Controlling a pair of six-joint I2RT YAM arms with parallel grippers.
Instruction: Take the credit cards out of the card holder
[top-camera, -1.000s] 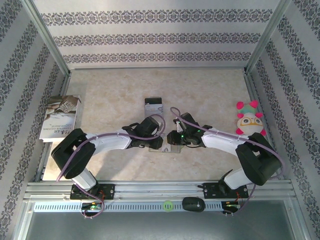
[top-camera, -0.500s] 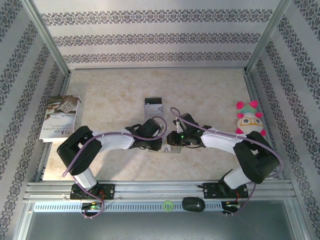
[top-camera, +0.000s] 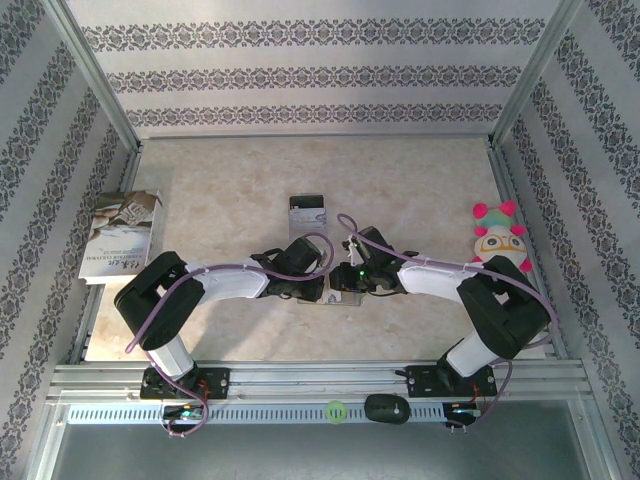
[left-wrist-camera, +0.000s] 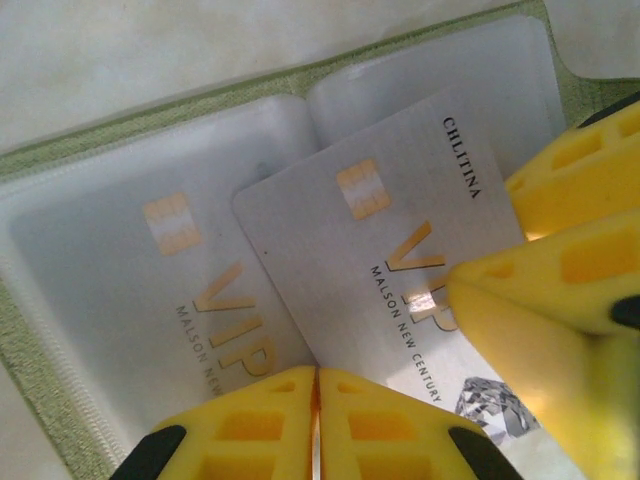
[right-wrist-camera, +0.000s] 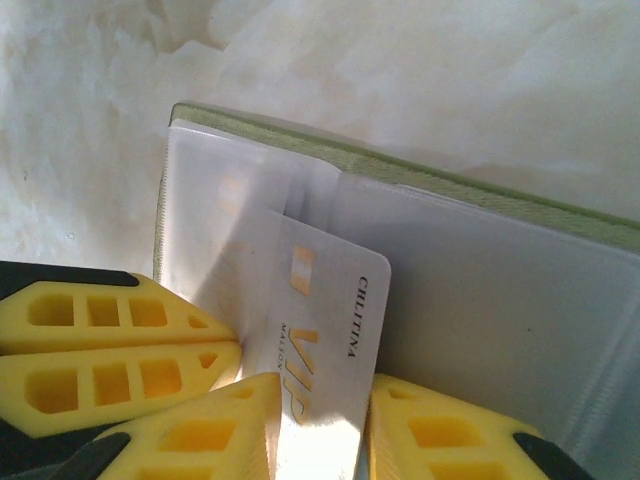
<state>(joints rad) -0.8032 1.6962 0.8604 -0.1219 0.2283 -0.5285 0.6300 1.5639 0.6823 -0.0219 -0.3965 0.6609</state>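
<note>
Two arms, the left arm (top-camera: 220, 282) and the right arm (top-camera: 440, 275), fold inward over the counter (top-camera: 230, 190) with their jaws nose to nose. The booklet (top-camera: 122, 235) lies far out to the left of the jaws and the plush toy (top-camera: 497, 245) far out to the right, so neither is in the way.

Under both sets of jaws the holder (left-wrist-camera: 90, 200) lies open and flat, clear pockets up. The left jaws are closed tight with nothing between them. Their tips seem to bear down on the holder just beside the right jaws, probably to pin it so it cannot drag along.

The right jaws are narrowed on the near end of one card (right-wrist-camera: 330, 320), which slants halfway out of its pocket toward them. That grip looks meant for a straight pull.

A second card (left-wrist-camera: 190, 290) sits fully pocketed ahead of the left jaws. A third card (top-camera: 307, 209) lies loose on the counter beyond both jaws, apparently already out.
</note>
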